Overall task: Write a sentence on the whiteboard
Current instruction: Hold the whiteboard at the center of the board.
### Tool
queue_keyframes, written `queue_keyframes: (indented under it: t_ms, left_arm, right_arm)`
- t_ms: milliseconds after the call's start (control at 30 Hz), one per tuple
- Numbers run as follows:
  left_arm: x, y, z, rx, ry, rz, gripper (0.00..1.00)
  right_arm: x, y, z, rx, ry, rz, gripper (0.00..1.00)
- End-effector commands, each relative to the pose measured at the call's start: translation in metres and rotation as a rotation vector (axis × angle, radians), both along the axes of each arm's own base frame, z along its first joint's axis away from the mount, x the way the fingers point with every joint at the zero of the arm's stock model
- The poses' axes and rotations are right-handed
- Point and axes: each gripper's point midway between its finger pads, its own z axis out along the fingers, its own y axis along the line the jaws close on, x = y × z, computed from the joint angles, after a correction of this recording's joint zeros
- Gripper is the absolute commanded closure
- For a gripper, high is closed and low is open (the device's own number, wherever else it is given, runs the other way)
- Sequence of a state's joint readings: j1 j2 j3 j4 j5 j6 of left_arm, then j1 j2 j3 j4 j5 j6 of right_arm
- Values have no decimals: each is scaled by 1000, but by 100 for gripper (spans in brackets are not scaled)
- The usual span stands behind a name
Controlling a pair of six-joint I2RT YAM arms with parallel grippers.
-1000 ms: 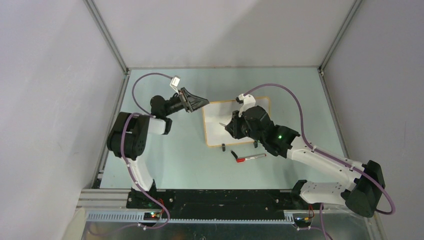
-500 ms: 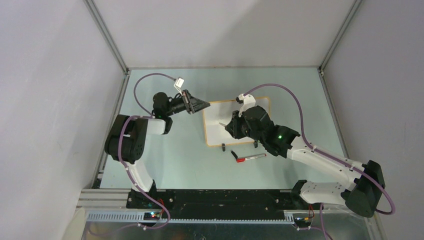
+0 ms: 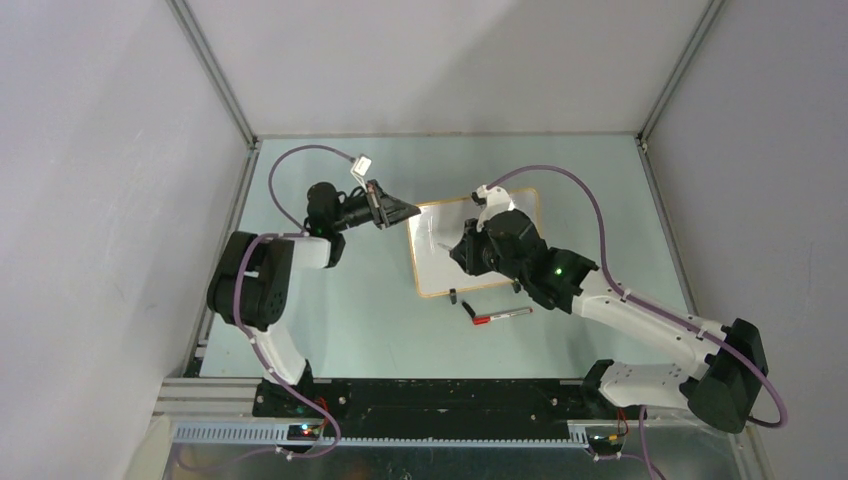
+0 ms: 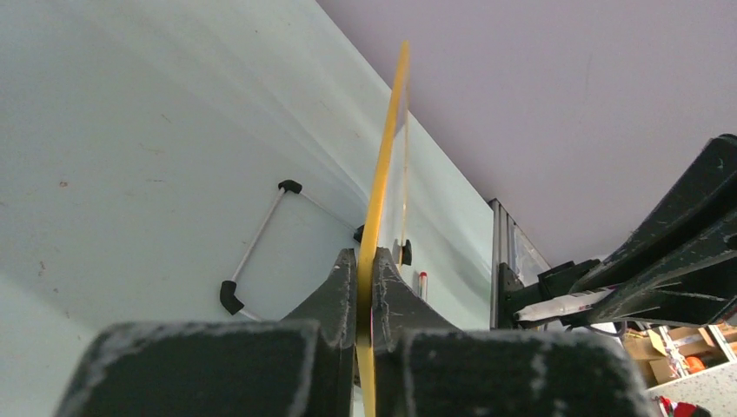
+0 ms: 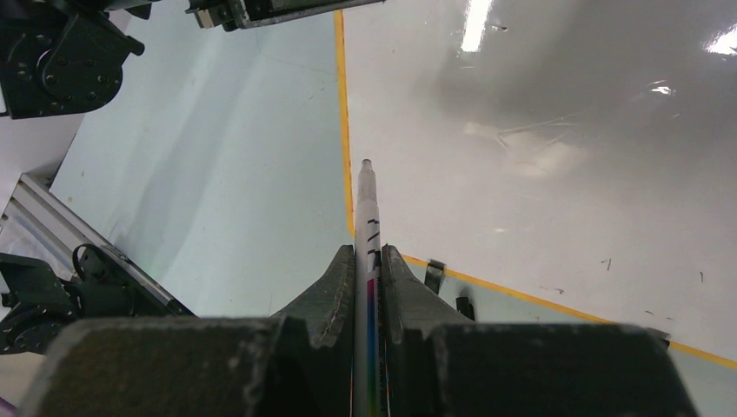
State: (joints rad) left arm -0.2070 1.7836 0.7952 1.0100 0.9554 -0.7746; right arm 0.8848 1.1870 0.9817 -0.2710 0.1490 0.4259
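Note:
The whiteboard [image 3: 435,262] lies mid-table, white with an orange frame. My left gripper [image 3: 410,211] is shut on its far-left edge; the left wrist view shows the whiteboard's frame [image 4: 383,165] edge-on, pinched in the left gripper [image 4: 365,261]. My right gripper [image 3: 464,250] hovers over the board, shut on a white marker [image 5: 366,208] whose tip points at the whiteboard's left border [image 5: 343,130]. The right gripper [image 5: 368,254] clamps the marker's barrel. The sentence is out of view: the visible white surface [image 5: 539,156] carries only a few tiny specks.
A red-capped pen [image 3: 500,316] lies on the pale green table just in front of the board, also seen as the red-capped pen [image 4: 423,280]. A black clip foot [image 3: 452,295] sticks out of the board's near edge. Grey enclosure walls surround the table.
My left gripper has closed onto the board's edge, and the board has shifted slightly. The right arm and its marker stay put.

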Motion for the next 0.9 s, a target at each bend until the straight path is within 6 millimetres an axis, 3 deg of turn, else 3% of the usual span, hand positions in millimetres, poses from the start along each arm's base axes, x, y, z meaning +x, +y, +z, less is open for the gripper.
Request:
queue_keyframes:
  t_ms: [0, 533, 867]
  left_arm:
    - [7, 1, 20, 21, -78, 23, 100]
    - [5, -4, 9, 74, -82, 15, 99]
    - [8, -4, 5, 145, -92, 50, 99]
  right_arm:
    - [11, 11, 29, 60, -43, -6, 100]
    - [18, 10, 39, 61, -68, -38, 100]
    - [17, -4, 42, 80, -33, -97, 100]
